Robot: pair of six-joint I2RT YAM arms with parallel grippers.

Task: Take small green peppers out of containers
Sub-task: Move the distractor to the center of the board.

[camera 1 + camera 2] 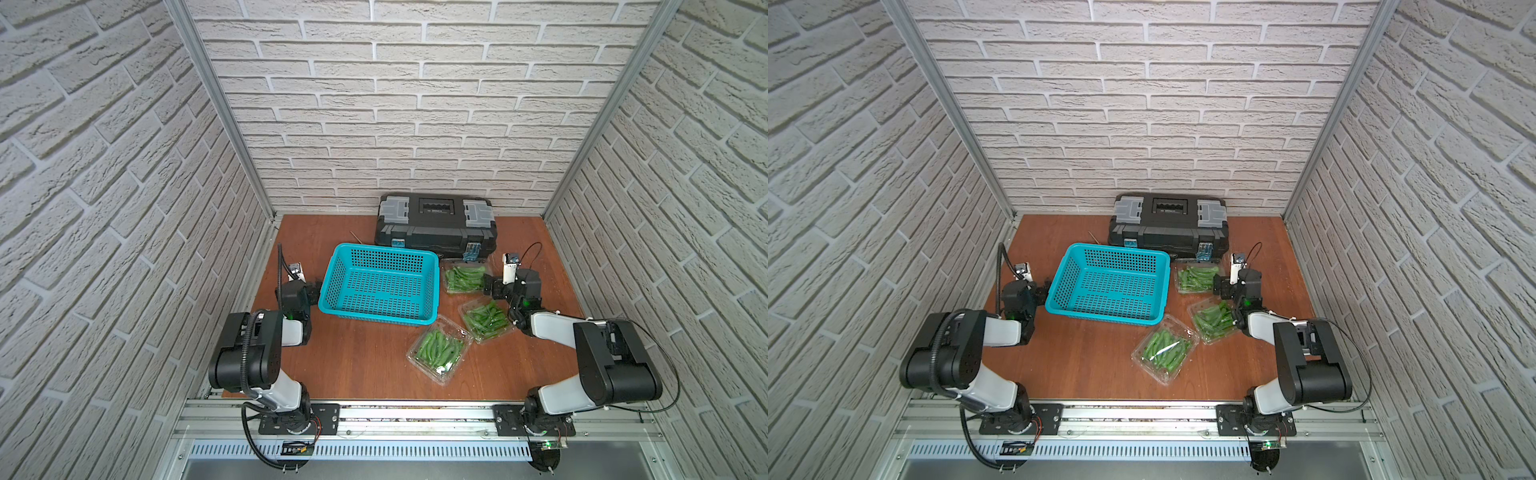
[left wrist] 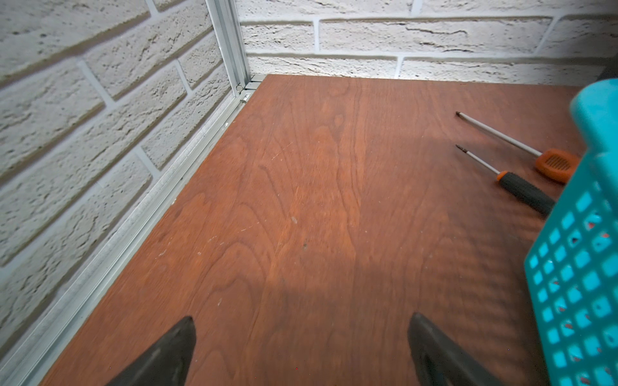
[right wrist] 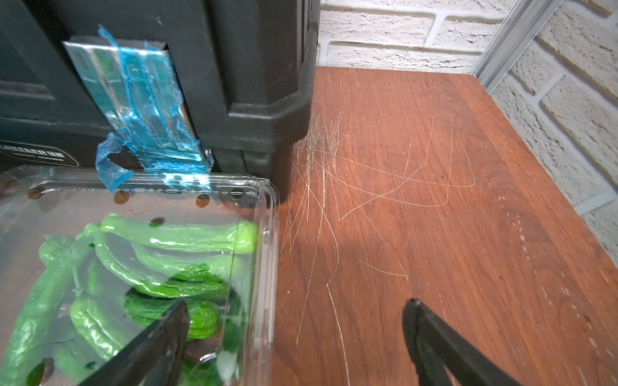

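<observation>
Right pincer spread, container rim, table beside

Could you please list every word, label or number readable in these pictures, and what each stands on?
"GREE...ER", roughly, white capitals, letters uncertain: badge on the black toolbox, right wrist view.
Smaller line under it: too blurred to read.
Lettering on the toolbox's lid, both top views: too small to read.
No other text visible.
</observation>
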